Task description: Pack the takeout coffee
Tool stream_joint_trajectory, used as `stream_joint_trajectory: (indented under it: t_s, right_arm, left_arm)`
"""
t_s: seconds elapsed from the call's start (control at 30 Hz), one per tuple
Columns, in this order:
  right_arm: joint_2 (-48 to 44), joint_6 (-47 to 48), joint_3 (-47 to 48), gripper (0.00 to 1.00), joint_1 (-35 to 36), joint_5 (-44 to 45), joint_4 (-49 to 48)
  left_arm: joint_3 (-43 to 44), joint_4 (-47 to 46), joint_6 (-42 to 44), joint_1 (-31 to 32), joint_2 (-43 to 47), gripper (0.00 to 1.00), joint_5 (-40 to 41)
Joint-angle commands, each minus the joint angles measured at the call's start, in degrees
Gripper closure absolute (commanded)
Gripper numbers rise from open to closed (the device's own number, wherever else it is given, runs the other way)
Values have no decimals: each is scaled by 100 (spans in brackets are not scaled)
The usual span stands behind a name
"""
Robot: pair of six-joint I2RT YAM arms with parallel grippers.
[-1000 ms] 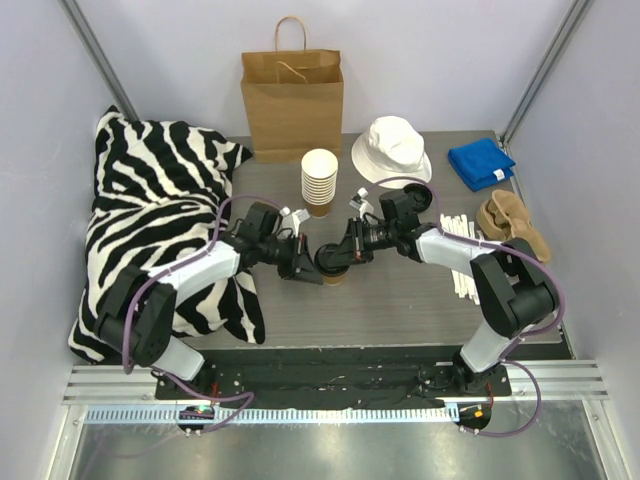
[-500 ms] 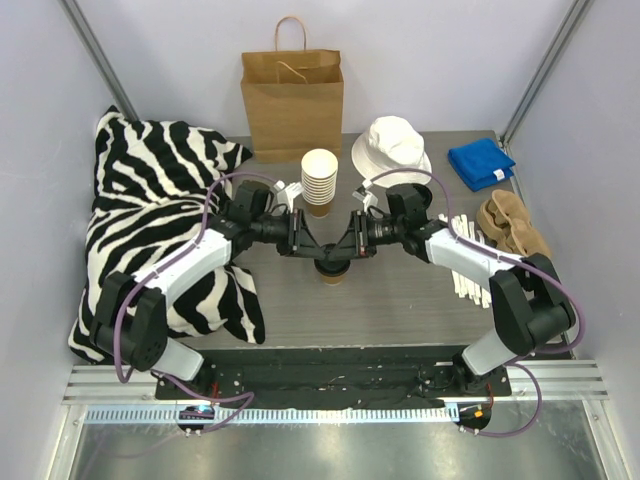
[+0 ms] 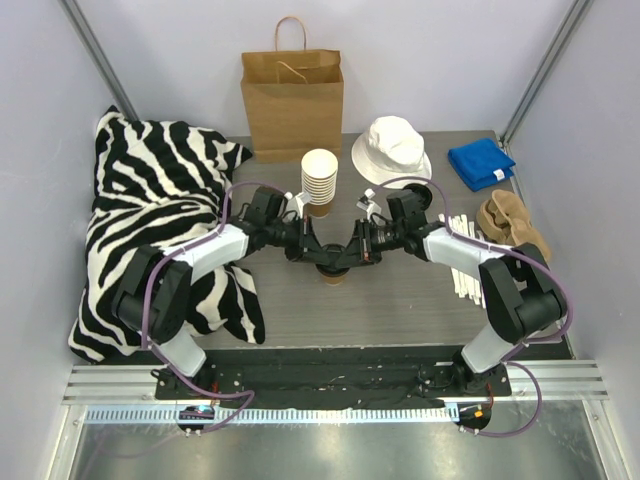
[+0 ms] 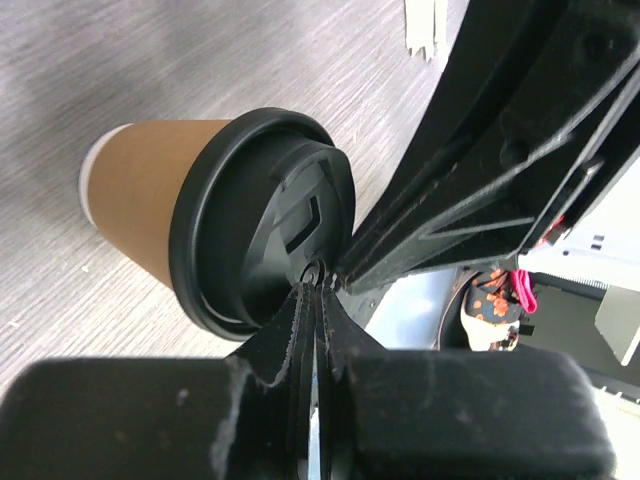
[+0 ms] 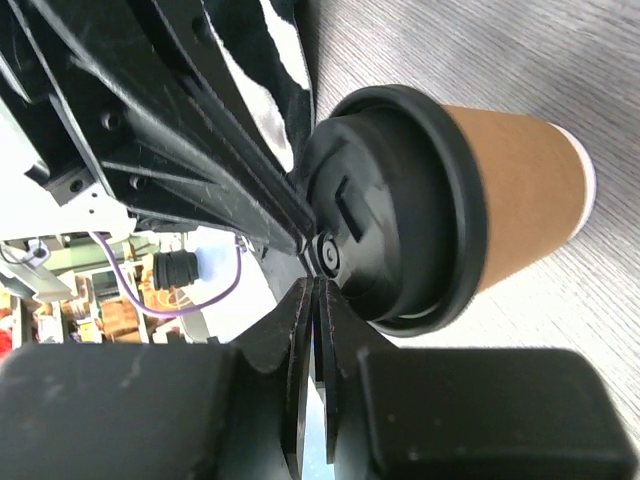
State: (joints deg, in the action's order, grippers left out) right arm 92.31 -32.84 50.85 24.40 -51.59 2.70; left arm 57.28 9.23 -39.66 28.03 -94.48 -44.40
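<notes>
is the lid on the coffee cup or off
On. The black lid sits seated over the rim of the takeout coffee in both wrist views.

Top external: fixed high behind the arm bases point(image 3: 190, 372), angled down and forward, wide over the whole table point(image 3: 400, 300) to the paper bag point(image 3: 292, 105) at its far edge. Left wrist: close range, sighting along its own fingers point(image 4: 280, 345) at the takeout coffee point(image 4: 150, 200), lid-on. Right wrist: equally close, facing the same cup from the opposite side past its fingers point(image 5: 292, 350). Shared by all three: the cup and the table around it.
</notes>
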Motion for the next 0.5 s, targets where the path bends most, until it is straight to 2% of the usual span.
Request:
stream_joint_trajectory:
  t_s: [0.0,0.23,0.47]
  right_arm:
    - [-125,532,188,86,-6,526,703]
    - [-1197,656,171,81,12,1511,1259]
    - [-1154,972,206,80,328,2153,1391]
  left_arm:
    - [109,69,20,18,-167,96,406]
    - [178,175,2,9,-282,99,547]
    - [231,201,2,18,-343,100,573]
